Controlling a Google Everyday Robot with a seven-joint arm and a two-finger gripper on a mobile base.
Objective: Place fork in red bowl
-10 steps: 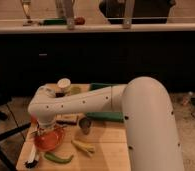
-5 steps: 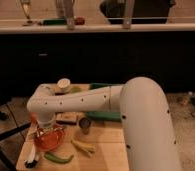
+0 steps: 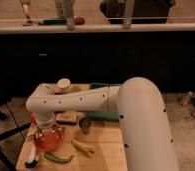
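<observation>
Jaws [image 3: 45, 131] hanging directly over the red bowl [image 3: 48, 138], having stayed at about the same height since a moment ago; impossible telling whether open or closed, or where the fork is. Sitting just right of them, a little metal cup [image 3: 84, 124]; below, a yellow banana-like piece [image 3: 83, 146] lying on the wooden tabletop [image 3: 103, 150]. Beyond, a dark counter [image 3: 96, 27].

This looks like a robot test lab dressed up as a kitchen corner: a small wooden table [image 3: 103, 142] carries toy food and a little metal cup [image 3: 84, 124], a long dark counter [image 3: 96, 30] runs behind, and the gripper [image 3: 45, 131] hangs over the red bowl [image 3: 48, 139].
</observation>
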